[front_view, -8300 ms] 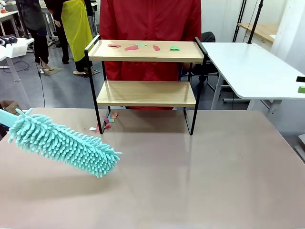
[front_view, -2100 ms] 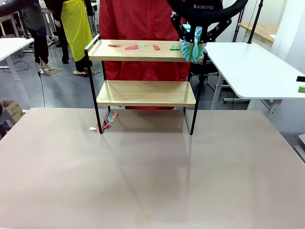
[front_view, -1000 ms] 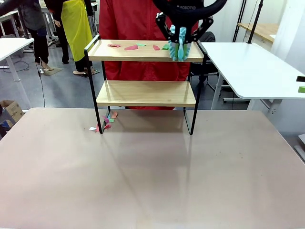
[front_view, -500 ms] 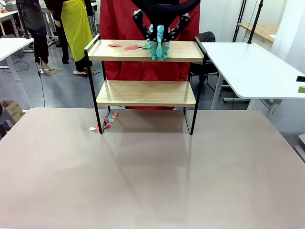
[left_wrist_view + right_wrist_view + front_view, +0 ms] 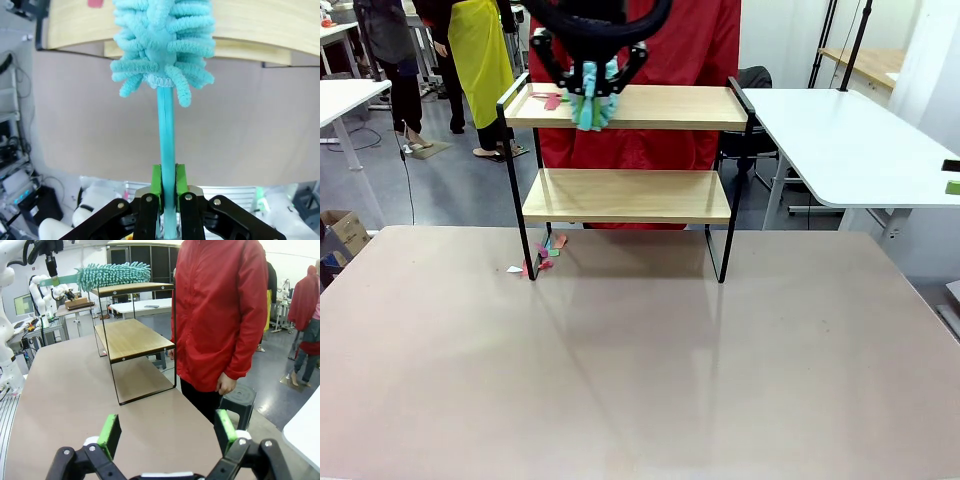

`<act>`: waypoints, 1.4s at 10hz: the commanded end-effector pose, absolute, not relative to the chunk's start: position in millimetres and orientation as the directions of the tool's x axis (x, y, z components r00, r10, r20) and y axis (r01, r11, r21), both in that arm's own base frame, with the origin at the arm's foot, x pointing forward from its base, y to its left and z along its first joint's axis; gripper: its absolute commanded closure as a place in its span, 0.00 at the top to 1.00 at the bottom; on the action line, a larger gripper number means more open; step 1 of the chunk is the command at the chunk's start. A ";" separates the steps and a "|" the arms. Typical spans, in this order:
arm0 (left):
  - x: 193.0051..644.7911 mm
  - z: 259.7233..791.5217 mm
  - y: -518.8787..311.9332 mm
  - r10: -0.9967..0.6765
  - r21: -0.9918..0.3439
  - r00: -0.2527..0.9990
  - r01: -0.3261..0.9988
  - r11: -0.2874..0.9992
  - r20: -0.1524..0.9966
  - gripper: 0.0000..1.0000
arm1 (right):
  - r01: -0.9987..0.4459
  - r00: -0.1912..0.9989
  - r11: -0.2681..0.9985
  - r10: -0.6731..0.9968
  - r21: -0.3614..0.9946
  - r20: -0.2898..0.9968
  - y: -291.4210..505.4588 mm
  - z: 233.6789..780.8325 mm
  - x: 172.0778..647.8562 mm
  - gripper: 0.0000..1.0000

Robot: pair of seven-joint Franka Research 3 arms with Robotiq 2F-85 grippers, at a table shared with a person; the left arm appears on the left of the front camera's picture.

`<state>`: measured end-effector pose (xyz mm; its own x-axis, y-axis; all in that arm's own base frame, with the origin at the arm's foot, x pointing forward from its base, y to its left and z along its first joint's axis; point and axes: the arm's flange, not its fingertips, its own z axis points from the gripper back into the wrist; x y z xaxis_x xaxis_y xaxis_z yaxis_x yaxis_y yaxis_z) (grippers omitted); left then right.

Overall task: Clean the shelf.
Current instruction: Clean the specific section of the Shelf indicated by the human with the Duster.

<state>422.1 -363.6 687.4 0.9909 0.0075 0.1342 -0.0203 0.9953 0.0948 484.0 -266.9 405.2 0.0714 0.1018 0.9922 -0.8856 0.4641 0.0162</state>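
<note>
Left pincer clamped on duster handle; right pincer apart. We judge the shelf light, probably tippy; grip its black frame.

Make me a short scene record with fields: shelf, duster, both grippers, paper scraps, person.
shelf: on the table, lower board bare
duster: head at the top board, toward its left end
left gripper: shut on the duster's handle
paper scraps: top board's left end by the duster; more on the table near the left front leg
right gripper: open, holding nothing
person: behind the shelf, red jacket
</note>
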 end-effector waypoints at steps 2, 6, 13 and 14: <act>410.2 677.1 -323.2 0.041 0.135 0.990 -0.060 0.989 0.137 0.13 | -0.887 0.066 0.462 0.106 0.009 0.992 -264.6 408.9 484.0 1.00; 401.5 683.7 -290.3 0.125 0.269 0.971 -0.177 0.947 0.202 0.13 | -0.887 0.066 0.462 0.106 0.009 0.992 -264.6 408.9 484.0 1.00; 370.4 712.8 -297.5 0.168 0.339 0.916 -0.299 0.892 0.365 0.13 | -0.887 0.066 0.462 0.106 0.009 0.992 -264.6 408.9 484.0 1.00; 369.1 715.5 -298.3 0.155 0.303 0.916 -0.277 0.912 0.371 0.13 | -0.887 0.066 0.462 0.106 0.009 0.992 -264.6 408.9 484.0 1.00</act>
<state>371.5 -300.2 713.1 0.9262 0.1544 0.3440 -0.2739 0.9025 0.3323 484.0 -266.9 405.1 0.0715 0.1017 0.9922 -0.8856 0.4641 0.0163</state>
